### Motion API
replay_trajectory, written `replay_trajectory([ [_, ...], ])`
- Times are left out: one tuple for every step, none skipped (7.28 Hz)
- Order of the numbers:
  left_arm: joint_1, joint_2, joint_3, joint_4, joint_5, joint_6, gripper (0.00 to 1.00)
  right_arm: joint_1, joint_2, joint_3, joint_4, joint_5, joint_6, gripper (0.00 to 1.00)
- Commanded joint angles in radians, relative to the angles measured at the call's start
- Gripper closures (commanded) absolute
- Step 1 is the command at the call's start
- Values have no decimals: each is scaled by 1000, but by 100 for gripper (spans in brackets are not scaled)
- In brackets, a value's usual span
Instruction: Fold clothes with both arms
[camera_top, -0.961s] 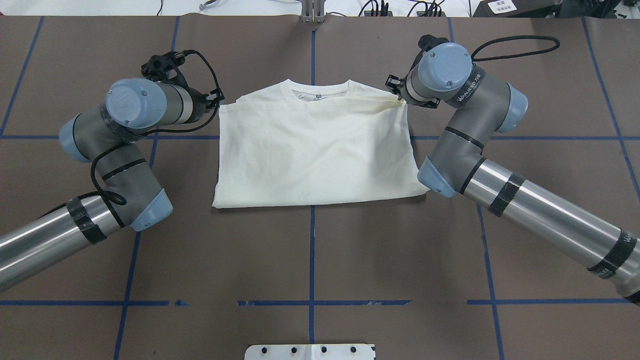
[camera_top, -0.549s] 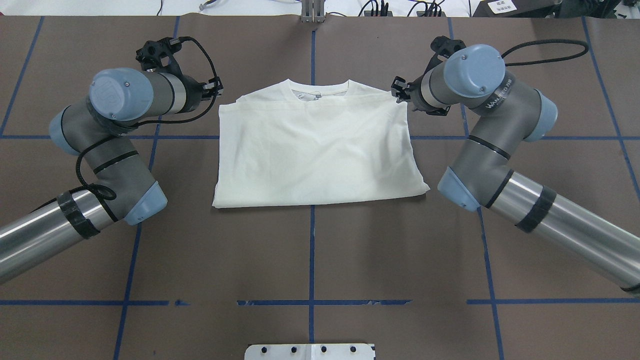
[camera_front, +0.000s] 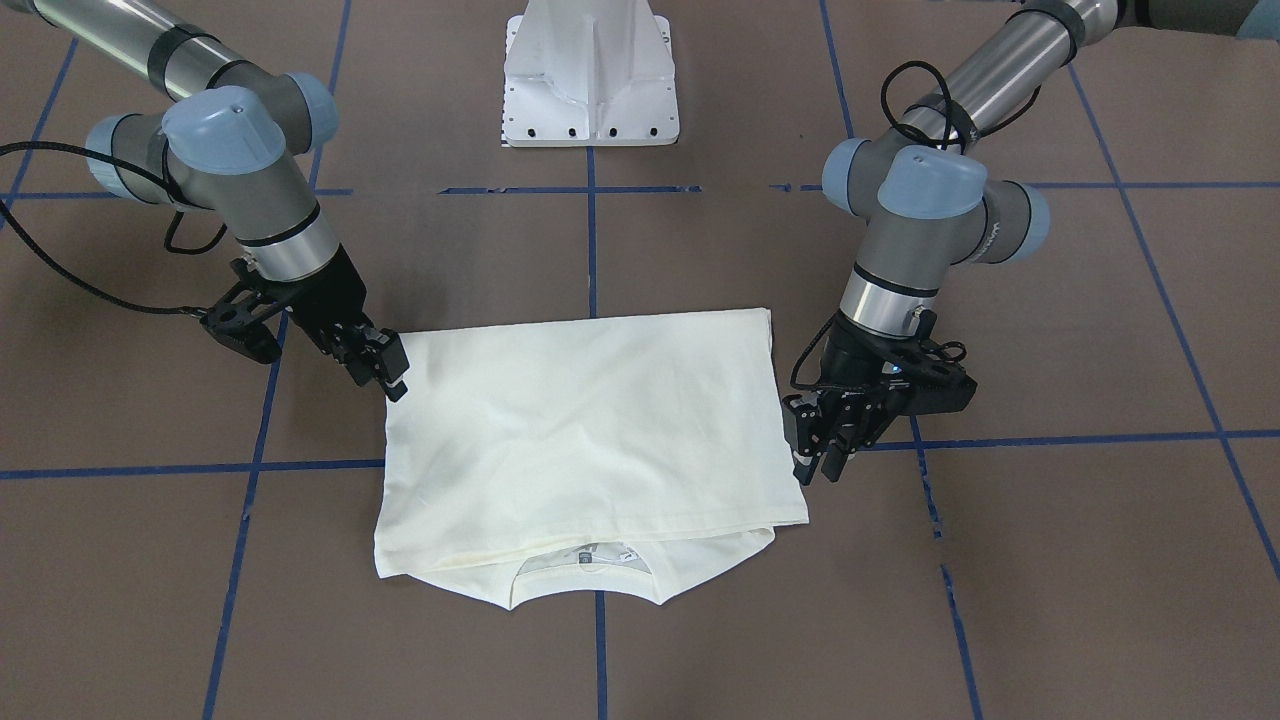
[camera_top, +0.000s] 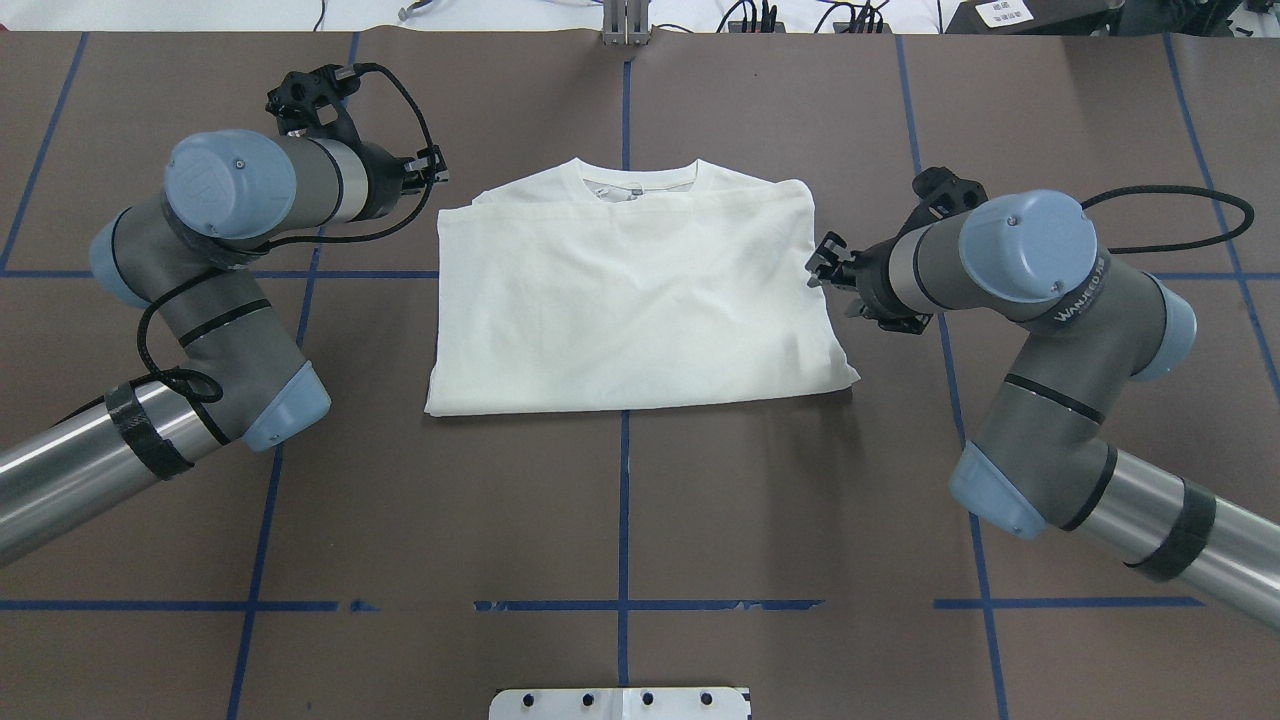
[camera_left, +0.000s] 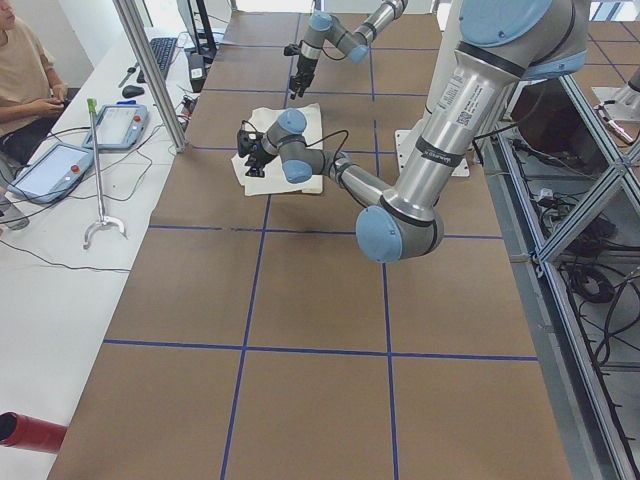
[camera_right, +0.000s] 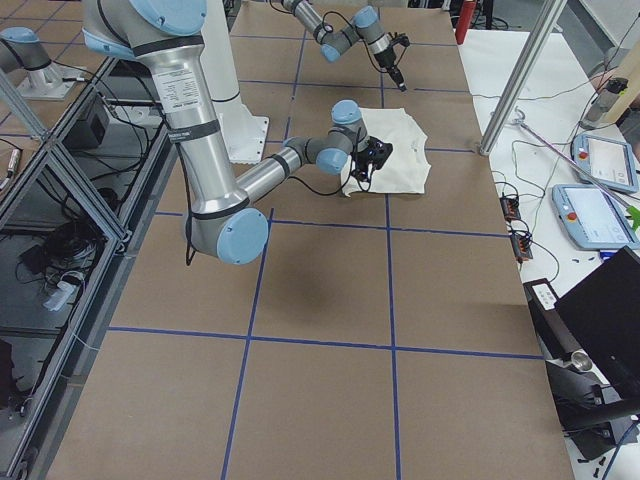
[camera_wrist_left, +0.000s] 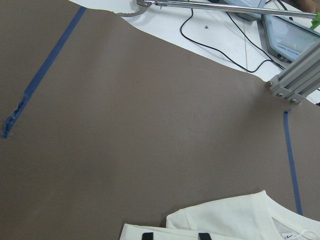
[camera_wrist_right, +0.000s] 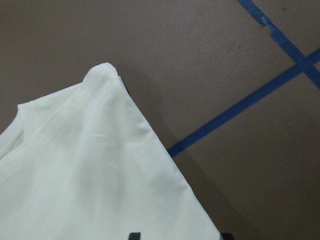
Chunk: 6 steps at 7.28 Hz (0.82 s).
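The cream shirt lies folded flat at the table's middle, collar on the far side, with no print showing. My left gripper hovers just off its far left corner, open and holding nothing. In the left wrist view its fingertips stand apart over the shirt's edge. Beside the shirt's right edge my right gripper is open and empty too. In the front-facing view the shirt has the left gripper on its right and the right gripper at its upper left corner.
Blue tape lines cross the brown table. The white pedestal base sits at the near edge, and an aluminium post stands at the far edge. A seated person and control pendants are at a side bench beyond the table.
Both grippers have let go of the shirt's far corners. The right gripper has moved nearer along the shirt's right edge. The left one has drawn back a little from its corner.
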Motion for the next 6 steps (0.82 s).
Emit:
replay_trajectory([
  [1, 1, -3, 0, 1, -1, 53, -38, -39, 26, -1, -2, 13, 29],
  [3, 1, -3, 0, 4, -3, 53, -52, -49, 23, -1, -3, 13, 27],
  [1, 1, -7, 1, 6, -4, 52, -58, -56, 20, -1, -3, 13, 27],
  [3, 1, -9, 2, 7, -6, 52, -62, -65, 20, -1, -3, 13, 26],
  [3, 1, -18, 3, 9, -6, 52, -72, -66, 14, -1, -3, 15, 26],
  [1, 1, -23, 3, 9, -6, 52, -78, -66, 15, -1, -3, 15, 29],
])
